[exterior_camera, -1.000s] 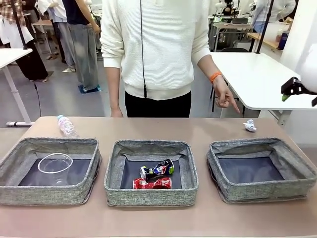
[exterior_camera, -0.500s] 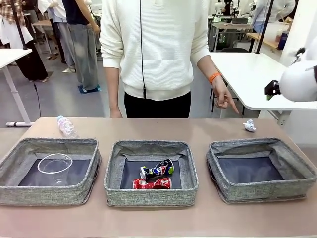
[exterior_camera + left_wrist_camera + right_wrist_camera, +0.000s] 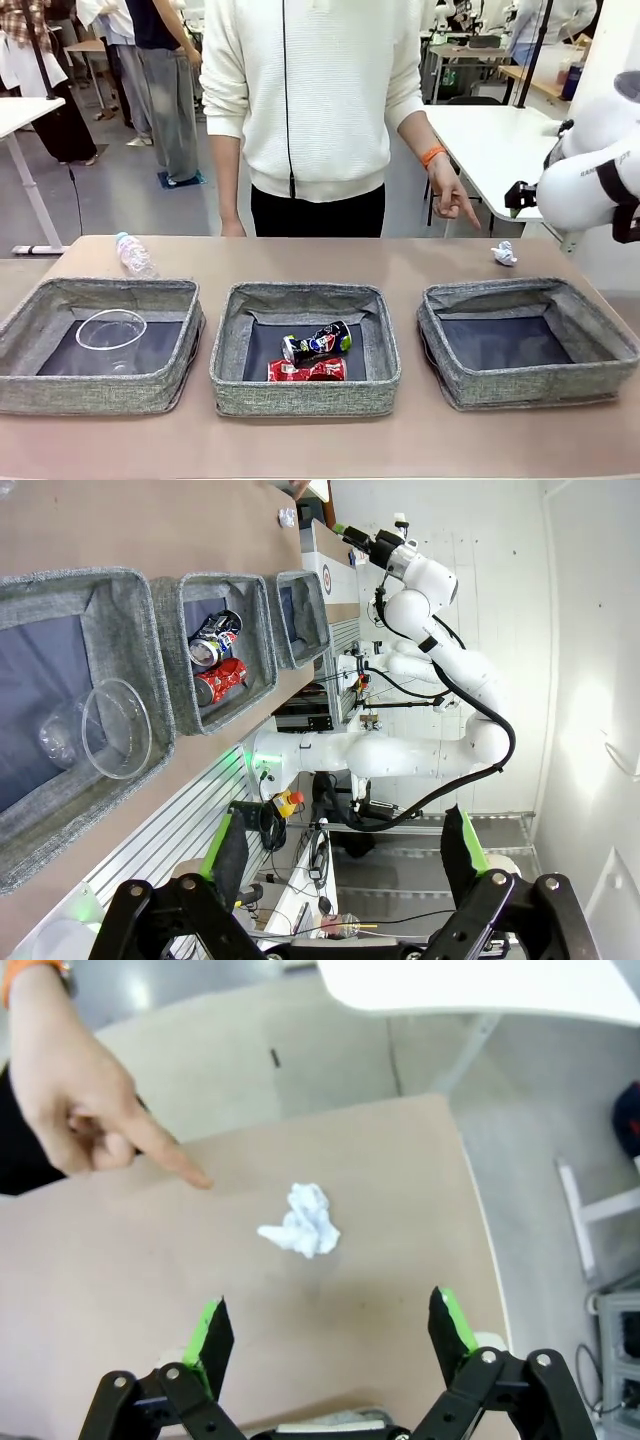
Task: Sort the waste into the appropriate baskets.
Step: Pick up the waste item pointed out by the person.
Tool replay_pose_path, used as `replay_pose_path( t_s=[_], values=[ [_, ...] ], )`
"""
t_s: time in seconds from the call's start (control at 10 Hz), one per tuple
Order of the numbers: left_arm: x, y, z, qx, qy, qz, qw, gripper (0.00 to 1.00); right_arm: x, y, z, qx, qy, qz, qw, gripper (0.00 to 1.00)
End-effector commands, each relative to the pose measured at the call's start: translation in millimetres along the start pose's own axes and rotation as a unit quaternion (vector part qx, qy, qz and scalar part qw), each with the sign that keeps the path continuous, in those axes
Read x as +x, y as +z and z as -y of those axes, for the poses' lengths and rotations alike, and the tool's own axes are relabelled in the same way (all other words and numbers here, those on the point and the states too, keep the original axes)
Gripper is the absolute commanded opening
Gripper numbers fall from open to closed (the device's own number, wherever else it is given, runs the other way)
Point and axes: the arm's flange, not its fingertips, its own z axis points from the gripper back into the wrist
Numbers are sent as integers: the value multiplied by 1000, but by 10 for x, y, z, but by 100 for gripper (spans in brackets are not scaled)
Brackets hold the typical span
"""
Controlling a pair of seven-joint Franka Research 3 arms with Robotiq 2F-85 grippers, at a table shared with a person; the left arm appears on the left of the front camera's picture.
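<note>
Just beyond the far wall of the empty right basket (image 3: 530, 388) lies the crumpled white paper ball (image 3: 300, 1222), and above that spot the right gripper (image 3: 328, 1312) hangs with jaws spread wide, holding nothing. It should drop straight down with the ball centred, pinching the paper's bulk rather than a loose corner. Farther beyond the basket the person's hand (image 3: 75, 1090) points at the ball, so keep clear of that finger.

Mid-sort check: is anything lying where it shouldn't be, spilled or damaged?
Two pieces lie outside the baskets. A plastic bottle lies behind the left basket, and a crumpled paper ball sits behind the right basket, where the person's hand points. Nothing looks spilled.
</note>
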Motion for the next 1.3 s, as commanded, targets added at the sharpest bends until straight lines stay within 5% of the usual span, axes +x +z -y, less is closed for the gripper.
replay_pose_path(
  t_s=[0.0, 0.6, 1.2],
  values=[
    [-31, 3, 3, 2, -4, -3, 1000, 100, 44, -169, -154, -20, -6, -1, 1000, 100],
    [-31, 3, 3, 2, -4, -3, 1000, 100, -1, -510, -300, -13, 2, -40, 999, 100],
    [-31, 3, 3, 2, -4, -3, 1000, 100, 233, -826, -362, 0, 34, -24, 999, 100]
  ],
)
